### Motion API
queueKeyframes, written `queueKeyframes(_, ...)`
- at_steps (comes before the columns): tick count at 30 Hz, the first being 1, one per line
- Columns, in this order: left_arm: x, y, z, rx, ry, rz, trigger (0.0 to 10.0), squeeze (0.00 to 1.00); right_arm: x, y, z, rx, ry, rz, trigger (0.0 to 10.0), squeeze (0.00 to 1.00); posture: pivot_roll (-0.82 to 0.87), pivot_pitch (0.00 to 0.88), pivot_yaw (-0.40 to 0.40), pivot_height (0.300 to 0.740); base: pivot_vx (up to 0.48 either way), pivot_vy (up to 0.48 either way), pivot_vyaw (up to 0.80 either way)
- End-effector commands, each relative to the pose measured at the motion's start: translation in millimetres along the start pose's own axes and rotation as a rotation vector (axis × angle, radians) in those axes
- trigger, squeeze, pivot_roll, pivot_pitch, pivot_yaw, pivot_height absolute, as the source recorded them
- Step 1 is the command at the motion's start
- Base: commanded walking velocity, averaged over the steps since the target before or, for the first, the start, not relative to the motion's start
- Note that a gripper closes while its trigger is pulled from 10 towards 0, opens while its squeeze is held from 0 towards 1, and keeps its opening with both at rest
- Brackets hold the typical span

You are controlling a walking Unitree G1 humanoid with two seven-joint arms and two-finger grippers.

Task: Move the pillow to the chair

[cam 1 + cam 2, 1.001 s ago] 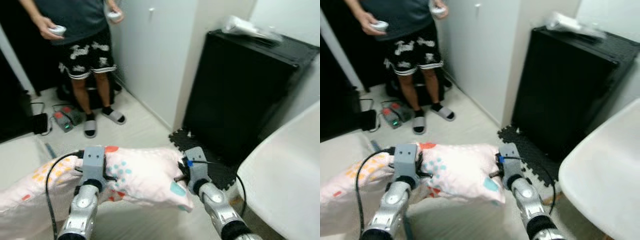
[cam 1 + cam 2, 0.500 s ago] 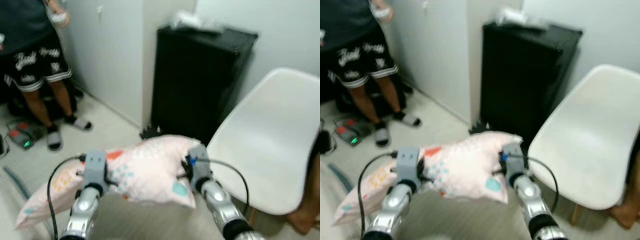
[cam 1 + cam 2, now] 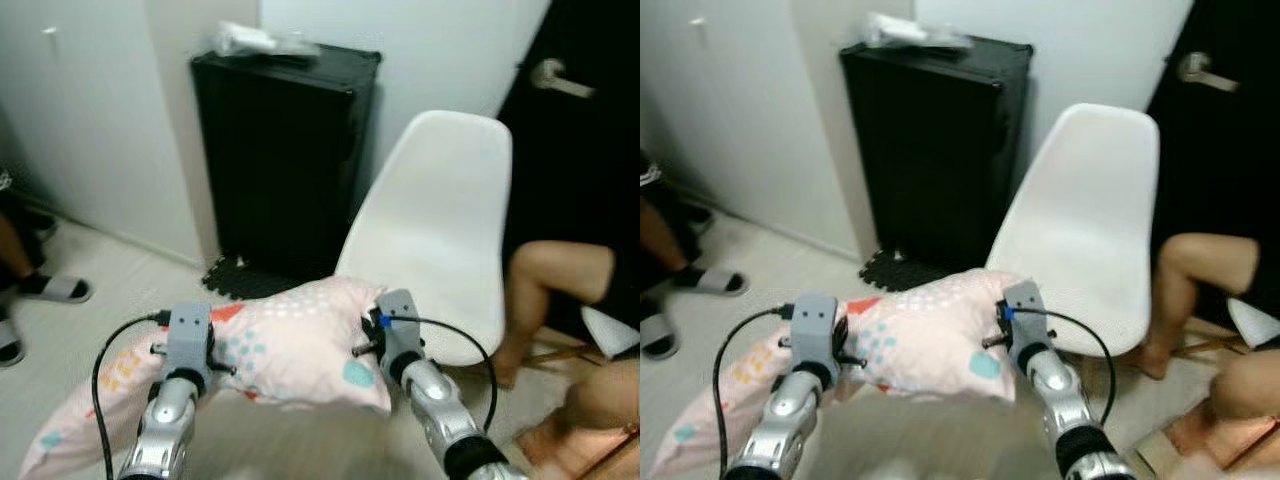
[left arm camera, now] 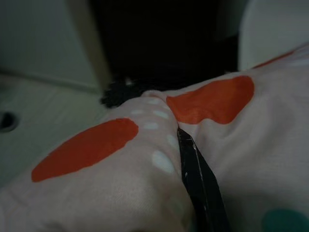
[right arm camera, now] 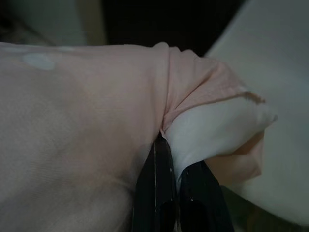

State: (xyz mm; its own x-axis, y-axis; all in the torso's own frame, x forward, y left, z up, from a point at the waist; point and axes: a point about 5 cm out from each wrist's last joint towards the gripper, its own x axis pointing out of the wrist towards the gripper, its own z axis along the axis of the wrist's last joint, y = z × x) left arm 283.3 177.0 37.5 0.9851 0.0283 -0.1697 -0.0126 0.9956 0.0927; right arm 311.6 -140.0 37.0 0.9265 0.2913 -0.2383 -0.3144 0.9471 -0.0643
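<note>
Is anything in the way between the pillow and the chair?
Nothing visible is. The pillow, held by the left tool and right tool, is right in front of the white chair, whose seat looks bare.

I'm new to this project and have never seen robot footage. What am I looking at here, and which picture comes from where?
This is a humanoid robot seen through its own cameras. The two wide pictures come from a stereo camera on its head, looking forward and down, so both show one scene. The silver arms at the bottom are its own. The left gripper and the right gripper each pinch a side of a pink patterned pillow, carrying it between them. The two dark close-ups come from cameras on the wrists: each looks along a black finger buried in the pillow's fabric. Just ahead stands a white chair, where the pillow is to go. Behind it is a black cabinet. A person's bare leg shows at the right, and a sandalled foot at the left.
</note>
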Motion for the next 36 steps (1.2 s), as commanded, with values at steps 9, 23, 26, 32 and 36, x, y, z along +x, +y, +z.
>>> queueKeyframes(9,3.0,5.9,9.0,0.002,-0.040,0.017,10.0,0.00,-1.4,-2.2,-1.7,0.016,-0.004,-0.018,10.0,0.00,0.02,0.092,-0.033,0.740,0.000,0.000,-0.80)
queueKeyframes(23,2.9,5.1,7.4,-0.047,-0.016,0.030,10.0,0.00,-0.2,-1.0,-0.9,0.019,-0.004,-0.017,10.0,0.00,0.03,0.090,-0.034,0.740,0.000,0.000,-0.80)
queueKeyframes(26,3.7,5.6,8.5,-0.042,-0.015,0.034,10.0,0.00,0.7,-0.9,0.8,0.019,-0.009,-0.015,10.0,0.00,0.03,0.088,-0.036,0.740,0.000,0.000,-0.80)
queueKeyframes(32,6.0,9.6,19.8,-0.036,-0.060,0.064,10.0,0.00,6.0,-4.1,16.1,0.112,-0.069,-0.038,10.0,0.00,0.03,0.081,-0.031,0.740,0.000,0.000,-0.13)
queueKeyframes(36,13.8,15.6,48.5,-0.012,-0.158,0.080,10.0,0.00,19.0,-2.6,52.1,0.229,-0.179,0.021,10.0,0.00,0.03,0.072,-0.030,0.740,0.000,0.000,0.00)
